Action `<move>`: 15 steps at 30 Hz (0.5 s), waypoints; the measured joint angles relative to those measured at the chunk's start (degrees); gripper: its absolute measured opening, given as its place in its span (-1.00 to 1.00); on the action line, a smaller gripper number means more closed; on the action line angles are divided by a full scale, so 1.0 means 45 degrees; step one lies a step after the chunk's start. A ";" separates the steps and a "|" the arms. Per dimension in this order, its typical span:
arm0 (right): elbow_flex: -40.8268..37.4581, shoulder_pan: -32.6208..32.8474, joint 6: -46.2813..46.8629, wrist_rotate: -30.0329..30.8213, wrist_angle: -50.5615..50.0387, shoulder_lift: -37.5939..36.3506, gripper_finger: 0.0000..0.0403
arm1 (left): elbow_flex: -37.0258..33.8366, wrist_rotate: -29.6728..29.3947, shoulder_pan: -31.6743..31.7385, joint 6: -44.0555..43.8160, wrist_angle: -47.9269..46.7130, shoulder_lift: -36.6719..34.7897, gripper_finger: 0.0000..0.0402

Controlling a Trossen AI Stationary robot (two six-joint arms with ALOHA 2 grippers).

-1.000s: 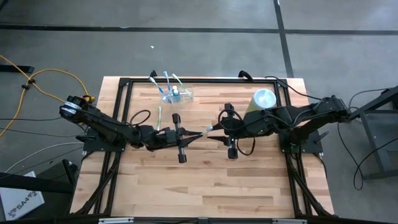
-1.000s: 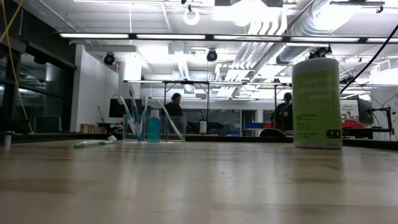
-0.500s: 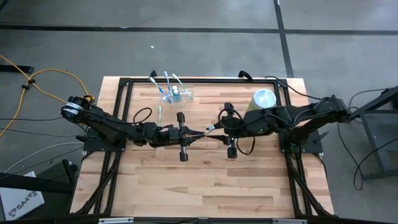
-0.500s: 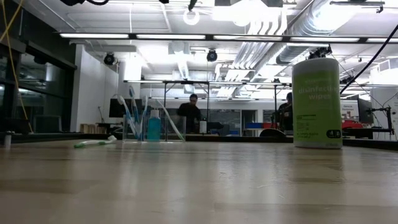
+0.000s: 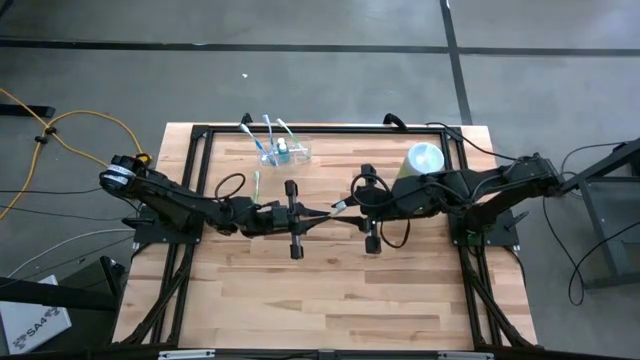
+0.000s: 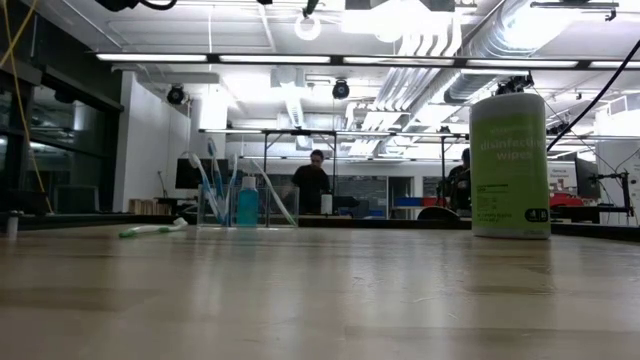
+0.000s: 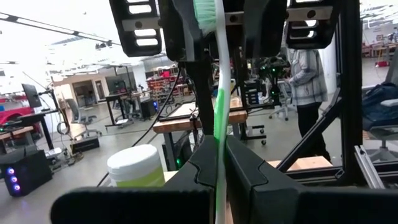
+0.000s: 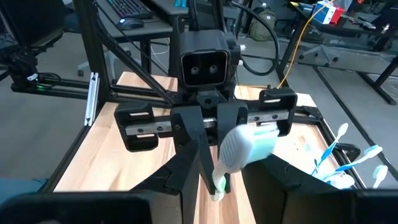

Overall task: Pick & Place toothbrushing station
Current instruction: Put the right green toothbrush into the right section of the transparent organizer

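A white-and-green toothbrush (image 5: 335,209) is held above the table's middle, between my two grippers. My left gripper (image 5: 322,214) is shut on its handle (image 7: 219,186). My right gripper (image 5: 344,210) is open, and its fingers stand on either side of the brush's head (image 8: 239,148), which also shows in the left wrist view (image 7: 206,9). The clear toothbrushing station (image 5: 285,152) stands on its base at the far left of the table with several brushes and a blue bottle in it (image 6: 245,205). A green toothbrush (image 5: 256,186) lies flat on the table beside it. My left gripper pinches the toothbrush's handle (image 7: 218,140) between its two fingers. The fingers come level from the table's left and lie along the brush. The brush is lifted clear of the table and points away from the fingers toward my right gripper.
A light green wipes canister (image 5: 424,160) with a pale lid stands at the far right, also seen in the low view (image 6: 510,165). A black frame (image 5: 200,135) borders the wooden table. People stand in the room beyond the table (image 6: 312,185).
My left gripper has moved a little toward the table's right edge, closer to my right gripper and the toothbrush, and has then kept still. A person in the room behind has walked to the right.
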 joint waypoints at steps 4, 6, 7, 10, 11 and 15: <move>0.0005 -0.0072 0.0189 0.0006 -0.0250 0.0000 -0.48 | 0.0000 -0.0058 -0.0015 -0.0003 0.0114 0.0000 -0.99; 0.0003 -0.0076 0.0343 -0.0019 -0.0346 0.0000 -0.49 | 0.0000 -0.0078 -0.0015 0.0000 0.0114 0.0000 -0.99; 0.0001 -0.0078 0.0349 -0.0024 -0.0395 0.0000 -0.49 | 0.0000 -0.0078 -0.0014 -0.0005 0.0114 0.0000 -0.99; 0.0002 -0.0073 0.0357 -0.0059 -0.0414 0.0000 -0.51 | 0.0000 -0.0074 -0.0015 -0.0004 0.0118 0.0000 -0.99; 0.0005 -0.0073 0.0361 -0.0063 -0.0414 0.0000 -0.51 | 0.0000 -0.0073 -0.0015 0.0000 0.0118 0.0000 -0.99; 0.0003 -0.0073 0.0364 -0.0063 -0.0414 0.0000 -0.55 | 0.0000 -0.0053 -0.0015 0.0000 0.0134 0.0000 -0.99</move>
